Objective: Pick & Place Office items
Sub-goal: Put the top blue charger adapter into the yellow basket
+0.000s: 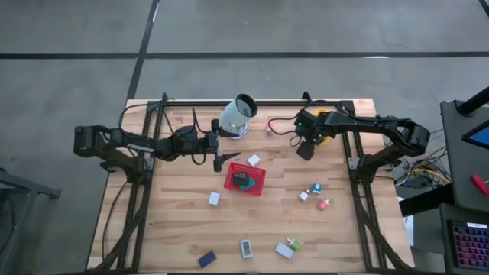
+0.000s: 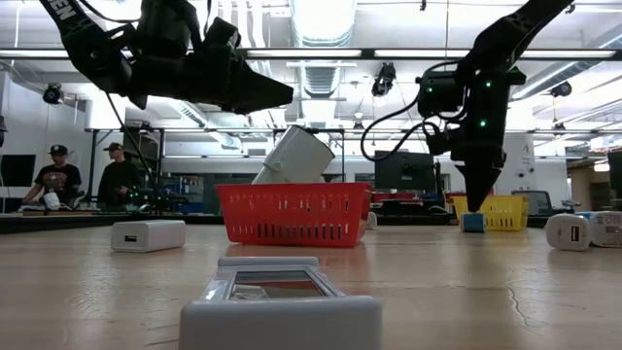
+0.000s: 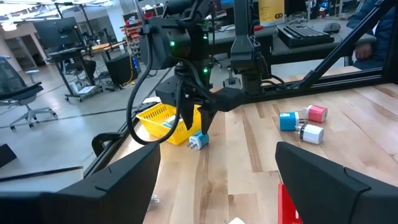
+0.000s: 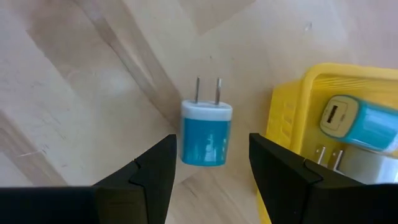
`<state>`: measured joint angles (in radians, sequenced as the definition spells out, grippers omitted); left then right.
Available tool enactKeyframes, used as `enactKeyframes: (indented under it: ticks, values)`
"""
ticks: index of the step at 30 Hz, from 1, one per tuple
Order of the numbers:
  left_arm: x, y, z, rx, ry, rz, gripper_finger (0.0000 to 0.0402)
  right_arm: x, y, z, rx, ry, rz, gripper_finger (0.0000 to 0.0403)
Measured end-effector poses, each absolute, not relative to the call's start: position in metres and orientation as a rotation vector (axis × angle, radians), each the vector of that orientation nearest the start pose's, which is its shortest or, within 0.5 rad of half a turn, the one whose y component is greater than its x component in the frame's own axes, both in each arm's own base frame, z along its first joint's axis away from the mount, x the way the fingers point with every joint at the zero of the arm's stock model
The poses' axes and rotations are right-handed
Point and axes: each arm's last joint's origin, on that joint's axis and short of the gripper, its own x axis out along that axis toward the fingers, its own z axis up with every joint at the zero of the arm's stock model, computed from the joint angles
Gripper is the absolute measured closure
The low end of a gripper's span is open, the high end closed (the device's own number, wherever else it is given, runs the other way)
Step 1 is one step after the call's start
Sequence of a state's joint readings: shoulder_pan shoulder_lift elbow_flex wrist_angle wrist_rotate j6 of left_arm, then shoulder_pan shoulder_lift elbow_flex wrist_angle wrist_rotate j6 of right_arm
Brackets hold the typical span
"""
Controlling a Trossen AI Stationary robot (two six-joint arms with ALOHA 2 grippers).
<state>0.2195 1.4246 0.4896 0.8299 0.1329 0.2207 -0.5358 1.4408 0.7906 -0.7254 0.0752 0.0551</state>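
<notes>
Directly below right gripper (image 4: pixel 210 177): small teal-blue plastic plug charger with white cap (image 4: pixel 206 132), flat on wood table (image 4: pixel 74 93), just beside yellow mesh tray (image 4: pixel 292 112). Fingers apart, straddling charger's sides, not touching. Long axis runs along gap, prongs pointing away from wrist. Left gripper (image 1: pixel 216 149) farther off, above red mesh tray (image 1: pixel 231 182), fingers apart, empty.

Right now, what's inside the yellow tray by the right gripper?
In the yellow tray lies a teal charger, with plug prongs of a second item below it. The right gripper's finger covers the rest.
</notes>
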Motion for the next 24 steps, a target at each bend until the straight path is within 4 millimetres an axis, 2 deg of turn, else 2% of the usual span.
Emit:
enactKeyframes:
  ticks: [15,24]
  values:
    - [0.266,0.055,0.193,0.202,0.113,0.075,0.0078,0.205,-0.123,0.162,0.37,1.353,-0.518,0.0206]
    - [0.266,0.055,0.193,0.202,0.113,0.075,0.0078,0.209,-0.122,0.148,0.366,1.415,-0.484,0.0212]
